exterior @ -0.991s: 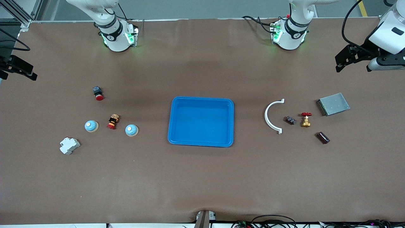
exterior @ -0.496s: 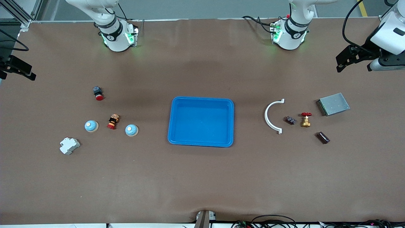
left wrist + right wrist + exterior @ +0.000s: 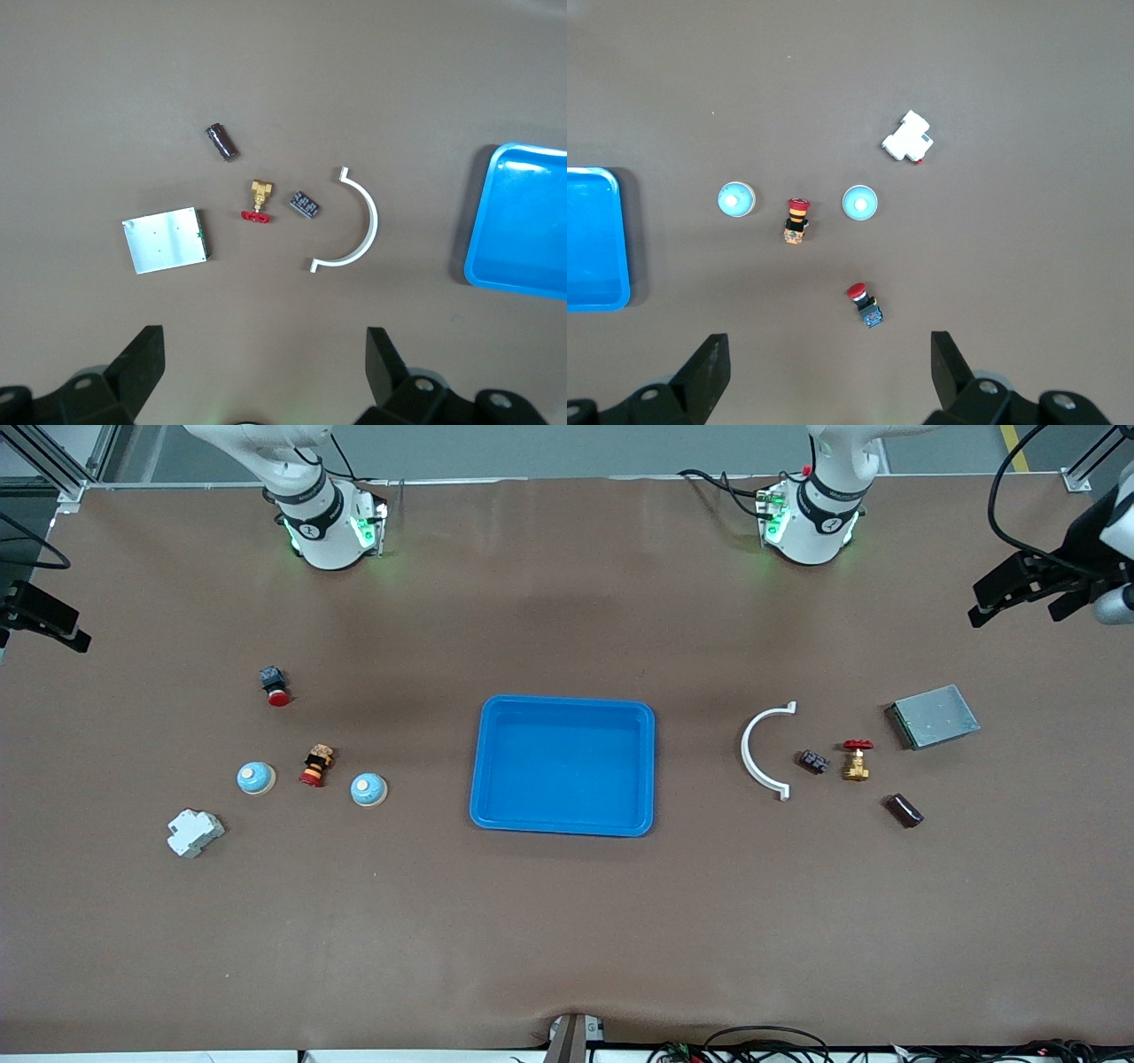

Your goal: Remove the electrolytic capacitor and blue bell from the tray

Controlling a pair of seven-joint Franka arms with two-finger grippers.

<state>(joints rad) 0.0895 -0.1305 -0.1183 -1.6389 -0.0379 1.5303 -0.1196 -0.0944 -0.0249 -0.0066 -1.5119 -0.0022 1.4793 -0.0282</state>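
The capacitor (image 3: pixel 904 810), a small dark cylinder (image 3: pixel 221 142), lies on the table toward the left arm's end. Two pale blue dome bells (image 3: pixel 256 779) (image 3: pixel 368 789) sit toward the right arm's end, with a red-and-yellow button between them; the right wrist view shows both bells (image 3: pixel 736 199) (image 3: pixel 859 203). My left gripper (image 3: pixel 1014 615) hangs open and empty high over its end of the table (image 3: pixel 264 363). My right gripper (image 3: pixel 40 638) hangs open and empty at the other end, partly out of the front view (image 3: pixel 829 363). A blue tray (image 3: pixel 563 701) stands empty in the middle.
Beside the capacitor lie a brass valve with a red handle (image 3: pixel 856 760), a small black block (image 3: pixel 813 761), a white curved clip (image 3: pixel 749 753) and a grey metal box (image 3: pixel 935 716). Near the bells are a red pushbutton (image 3: pixel 275 686), a red-and-yellow button (image 3: pixel 316 766) and a white breaker (image 3: pixel 194 833).
Both grippers have drifted outward toward their own ends of the table, the left one more. Nothing on the table has moved.
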